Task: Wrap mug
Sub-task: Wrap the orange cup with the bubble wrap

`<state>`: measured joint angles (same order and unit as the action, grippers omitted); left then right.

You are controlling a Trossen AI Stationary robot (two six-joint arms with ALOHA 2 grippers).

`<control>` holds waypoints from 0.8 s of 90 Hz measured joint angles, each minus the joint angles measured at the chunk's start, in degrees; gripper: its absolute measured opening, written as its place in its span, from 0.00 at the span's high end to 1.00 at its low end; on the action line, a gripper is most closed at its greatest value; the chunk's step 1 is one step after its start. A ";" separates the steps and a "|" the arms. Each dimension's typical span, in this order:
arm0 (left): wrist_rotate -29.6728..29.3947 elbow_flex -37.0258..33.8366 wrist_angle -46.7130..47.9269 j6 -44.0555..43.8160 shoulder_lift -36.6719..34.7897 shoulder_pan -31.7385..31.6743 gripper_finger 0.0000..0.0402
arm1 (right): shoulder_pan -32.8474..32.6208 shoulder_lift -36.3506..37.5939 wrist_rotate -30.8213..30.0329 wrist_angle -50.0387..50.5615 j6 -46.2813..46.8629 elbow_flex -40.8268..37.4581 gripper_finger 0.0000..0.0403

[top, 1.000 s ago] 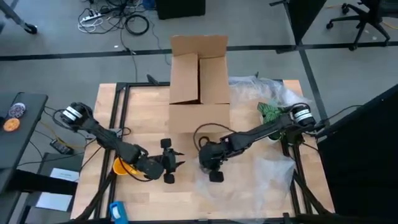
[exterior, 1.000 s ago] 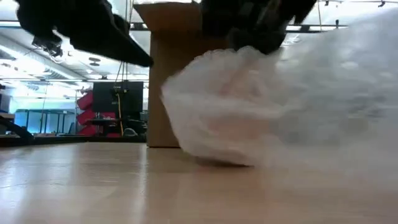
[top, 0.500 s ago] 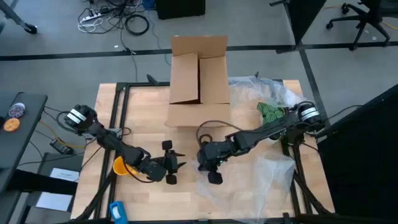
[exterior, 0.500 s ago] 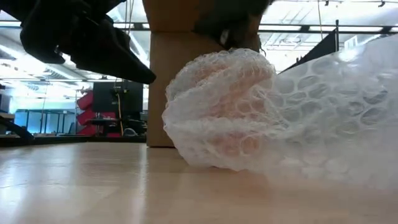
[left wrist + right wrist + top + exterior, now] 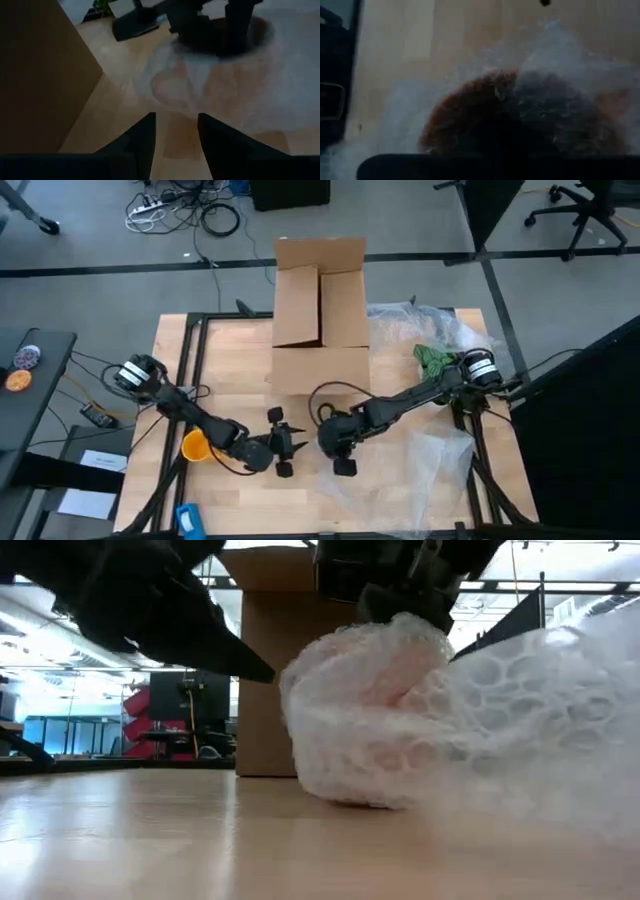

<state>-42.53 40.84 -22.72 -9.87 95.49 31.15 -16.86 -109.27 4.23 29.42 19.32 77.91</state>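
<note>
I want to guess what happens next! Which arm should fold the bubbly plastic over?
Probably left: its open pincer hangs free beside the bubble wrap bundle, while the right pincer is on top of it.

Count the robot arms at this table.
2. The left arm's end effector hovers open beside the bubble-wrap bundle; the right arm's end effector sits on that bundle. None seems hidden.

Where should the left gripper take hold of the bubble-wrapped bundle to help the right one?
Probably the bundle's rounded free end facing the left gripper, coming in level along the table. The right gripper already covers its top, and the loose bubble wrap trails off the other way. The left gripper's fingers are open and lined up with it.
</note>
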 joint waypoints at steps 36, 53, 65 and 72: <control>3.26 2.48 -21.73 2.46 14.50 -2.25 0.67 | -2.54 0.44 -3.54 14.44 -5.35 13.59 1.00; 3.15 7.23 -22.53 6.25 17.89 -4.30 0.67 | -2.54 -4.07 -5.47 18.26 -3.97 11.28 1.00; 2.71 7.69 -22.06 8.33 17.94 -4.54 0.67 | -2.58 -8.10 -4.23 21.15 -2.68 11.50 1.00; 1.68 7.69 -21.92 10.21 17.89 -4.52 0.67 | -2.81 -9.17 -2.89 21.15 -2.69 11.67 1.00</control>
<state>-40.85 48.53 -44.63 0.34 113.38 26.64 -19.66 -118.44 1.33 50.57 16.63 89.58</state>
